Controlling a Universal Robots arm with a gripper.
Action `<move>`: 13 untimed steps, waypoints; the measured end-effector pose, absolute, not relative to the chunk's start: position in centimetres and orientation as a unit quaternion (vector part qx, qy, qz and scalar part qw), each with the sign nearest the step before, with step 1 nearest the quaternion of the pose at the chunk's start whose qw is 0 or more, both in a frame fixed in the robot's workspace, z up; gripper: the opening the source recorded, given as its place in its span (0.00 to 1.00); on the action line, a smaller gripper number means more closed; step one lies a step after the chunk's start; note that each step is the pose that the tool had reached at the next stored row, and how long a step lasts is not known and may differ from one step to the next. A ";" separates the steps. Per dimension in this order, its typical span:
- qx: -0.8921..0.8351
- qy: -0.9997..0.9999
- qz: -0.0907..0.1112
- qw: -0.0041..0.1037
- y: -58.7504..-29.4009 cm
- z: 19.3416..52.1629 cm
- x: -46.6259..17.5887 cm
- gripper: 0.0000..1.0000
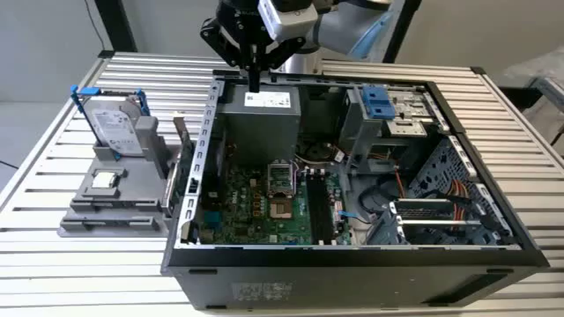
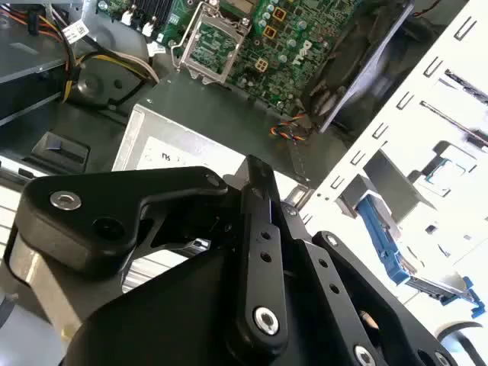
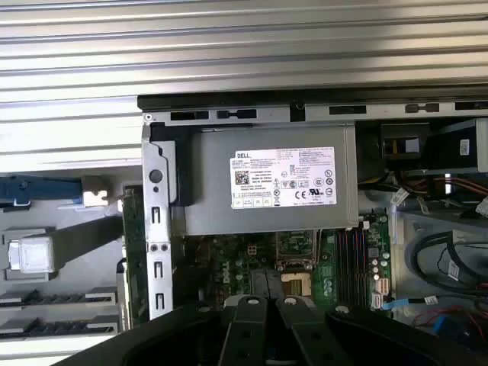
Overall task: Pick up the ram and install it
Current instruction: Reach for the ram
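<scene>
The ram (image 1: 183,139) is in the long, low slots at the front of the grey holder (image 1: 110,198), just outside the open computer case's wall on the exterior view's left. In the first wrist view the ram (image 3: 134,236) is in the slots at the lower left. My black gripper (image 1: 255,82) hangs over the back of the case, above the grey power supply (image 1: 260,112), well away from the ram. Its fingers point down and are shut with nothing between them. The gripper (image 3: 267,296) also appears in the first wrist view and in the second wrist view (image 2: 256,179).
The open case (image 1: 352,257) lies on a slatted metal table (image 1: 53,264). The motherboard has long dark slots (image 1: 317,208) and a processor socket (image 1: 279,177). The holder also carries a hard drive in a blue frame (image 1: 115,125) and a small square chip (image 1: 105,178).
</scene>
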State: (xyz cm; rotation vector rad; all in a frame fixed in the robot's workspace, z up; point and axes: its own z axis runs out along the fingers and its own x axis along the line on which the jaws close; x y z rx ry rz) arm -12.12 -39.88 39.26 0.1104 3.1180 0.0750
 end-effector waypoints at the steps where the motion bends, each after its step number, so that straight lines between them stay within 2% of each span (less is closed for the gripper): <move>1: 0.035 0.999 0.024 0.010 -39.9 39.3 -12.1 0.00; 13: 0.035 0.999 0.024 0.010 -39.9 39.3 -12.6 0.00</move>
